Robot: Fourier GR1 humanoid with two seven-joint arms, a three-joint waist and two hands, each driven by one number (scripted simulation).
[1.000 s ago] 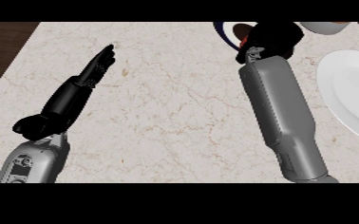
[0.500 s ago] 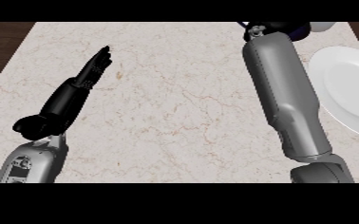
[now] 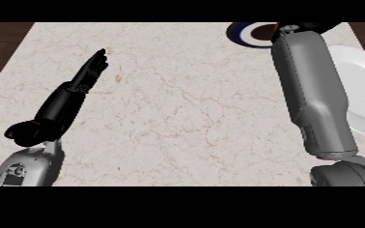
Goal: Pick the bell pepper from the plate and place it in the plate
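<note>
Our right hand [image 3: 308, 26] is mostly cut off at the top edge over the dark blue-rimmed round plate [image 3: 246, 33]; we cannot tell its state, and the bell pepper is hidden. The white round plate [image 3: 351, 84] lies just right of that forearm, so the right arm is nearer. Our left hand [image 3: 91, 71] rests flat, fingers straight, holding nothing; no writing is legible.

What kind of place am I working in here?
Probably a kitchen counter: a pale marbled stone countertop, a dark-rimmed plate at its far edge, and a white plate at the right, partly behind the right forearm.
</note>
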